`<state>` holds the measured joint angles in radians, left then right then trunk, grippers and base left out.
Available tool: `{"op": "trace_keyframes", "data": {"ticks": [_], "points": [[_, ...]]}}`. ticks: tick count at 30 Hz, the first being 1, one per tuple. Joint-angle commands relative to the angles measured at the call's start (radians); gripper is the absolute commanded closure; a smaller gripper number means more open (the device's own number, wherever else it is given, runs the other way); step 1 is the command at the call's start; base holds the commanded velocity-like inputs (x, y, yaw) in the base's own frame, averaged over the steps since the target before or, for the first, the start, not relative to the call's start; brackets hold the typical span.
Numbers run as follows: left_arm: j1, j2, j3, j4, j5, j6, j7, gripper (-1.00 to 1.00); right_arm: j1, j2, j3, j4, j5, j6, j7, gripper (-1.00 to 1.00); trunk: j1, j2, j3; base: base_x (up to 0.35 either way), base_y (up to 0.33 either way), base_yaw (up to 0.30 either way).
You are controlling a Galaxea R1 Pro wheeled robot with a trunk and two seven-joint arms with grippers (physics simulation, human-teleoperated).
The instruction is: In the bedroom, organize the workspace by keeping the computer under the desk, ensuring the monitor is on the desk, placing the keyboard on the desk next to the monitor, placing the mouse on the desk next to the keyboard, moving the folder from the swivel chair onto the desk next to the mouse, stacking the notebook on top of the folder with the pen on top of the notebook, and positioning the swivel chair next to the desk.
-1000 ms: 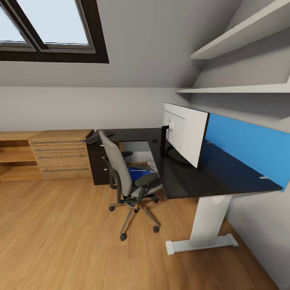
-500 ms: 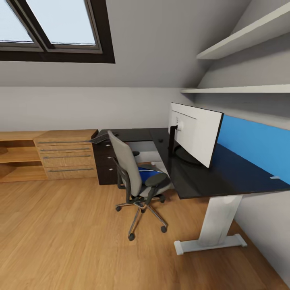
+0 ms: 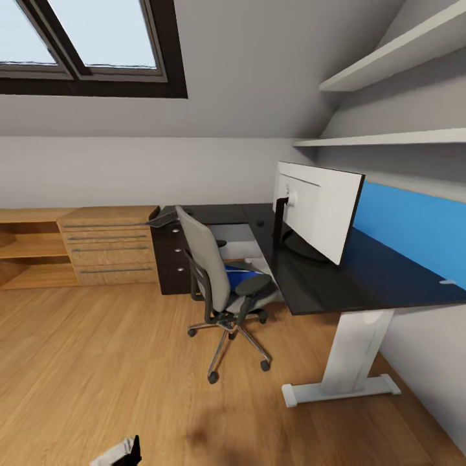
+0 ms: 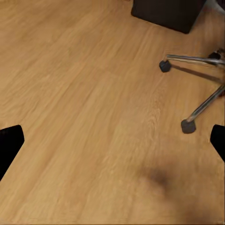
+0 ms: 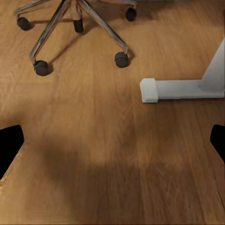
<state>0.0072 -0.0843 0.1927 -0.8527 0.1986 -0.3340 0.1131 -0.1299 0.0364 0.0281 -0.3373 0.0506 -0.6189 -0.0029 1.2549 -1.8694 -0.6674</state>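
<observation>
Two end effectors hang low over the wooden floor, each with its dark fingertips at opposite edges of its wrist view and nothing but bare boards between them, so both are spread wide and carry nothing; that suits a robot on approach, judging by how far off the furniture stands. The left end effector looks down on two castors of the swivel chair and a corner of the dark drawer unit, while the right end effector looks over the chair's star base and the white foot of the bench. In the head view the monitor already stands on the black bench top, in front of the blue back panel, so that requirement looks met. The folder, a blue shape, lies on the chair seat, partly hidden by the armrest; it rests there because nothing has yet lifted it, and it is probably the first thing to collect. A dark flat object at the far left end of the bench, near the wooden cabinet, may be the keyboard, though it is too small to be sure. The chair sits close to the bench, its side turned toward the camera, which leaves the seat in view from this side. Computer, mouse, notebook and pen cannot be made out.
</observation>
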Motion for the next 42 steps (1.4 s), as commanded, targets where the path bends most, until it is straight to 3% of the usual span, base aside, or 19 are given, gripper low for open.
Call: {"op": "trace_keyframes", "data": {"ticks": [1,2,3,5,6,8,12,16,19,25,36,42], "points": [[0.0,-0.006,0.001,-0.05,0.004,0.038,0.008,-1.0,-0.006,0.003,-0.001,-0.032,0.004,0.026,-0.001,-1.0,0.004,-0.008,-0.004,0.0,0.0,0.002],[0.0,-0.012,0.001,-0.139,0.002,0.133,0.027,-1.0,-0.014,0.01,-0.001,-0.102,0.004,0.105,-0.004,-1.0,0.008,-0.015,-0.007,0.0,0.0,0.001],[0.0,-0.02,-0.004,-0.333,0.001,0.44,0.084,-1.0,-0.036,0.039,-0.001,-0.295,0.003,0.363,-0.018,-1.0,0.012,-0.022,-0.011,0.0,0.0,0.0],[0.0,-0.023,-0.007,-0.457,0.003,0.632,0.106,-1.0,-0.093,0.064,0.0,-0.385,0.003,0.49,-0.036,-1.0,0.019,-0.036,-0.017,0.0,0.0,0.0],[-0.039,-0.066,-0.047,-0.612,0.004,0.752,0.122,-1.0,-0.289,0.102,0.002,-0.312,0.002,0.611,-0.075,-1.0,0.023,-0.043,-0.02,0.0,0.0,0.0],[-0.057,-0.079,-0.066,-0.647,0.004,0.767,0.124,-1.0,-0.391,0.109,0.001,-0.198,-0.001,0.641,-0.083,-1.0,0.031,-0.057,-0.026,0.0,0.0,0.0],[-0.071,-0.087,-0.078,-0.67,0.005,0.78,0.123,-1.0,-0.529,0.114,0.0,-0.019,-0.002,0.634,-0.088,-1.0,0.046,-0.085,-0.039,0.0,0.0,0.0],[-0.076,-0.089,-0.082,-0.682,0.002,0.78,0.123,-1.0,-0.586,0.112,-0.007,0.053,-0.006,0.54,-0.092,-1.0,0.061,-0.113,-0.051,0.0,0.0,0.0],[-0.077,-0.083,-0.08,-0.704,0.001,0.783,0.122,-1.0,-0.598,0.113,-0.011,0.069,-0.012,0.48,-0.094,-1.0,0.073,-0.134,-0.061,0.0,0.0,0.0],[-0.078,-0.076,-0.081,-0.738,0.0,0.788,0.122,-1.0,-0.605,0.112,-0.014,0.079,-0.037,0.436,-0.097,-1.0,0.096,-0.176,-0.08,0.0,0.0,0.0],[-0.079,-0.078,-0.085,-0.761,-0.001,0.857,0.122,-1.0,-0.606,0.113,-0.015,0.078,-0.048,0.434,-0.099,-1.0,0.138,-0.253,-0.114,0.0,0.0,0.0],[-0.078,-0.079,-0.106,-0.765,-0.001,0.856,0.123,-1.0,-0.605,0.113,-0.016,0.084,-0.049,0.437,-0.1,-1.0,0.161,-0.295,-0.133,0.0,0.0,0.0]]}}
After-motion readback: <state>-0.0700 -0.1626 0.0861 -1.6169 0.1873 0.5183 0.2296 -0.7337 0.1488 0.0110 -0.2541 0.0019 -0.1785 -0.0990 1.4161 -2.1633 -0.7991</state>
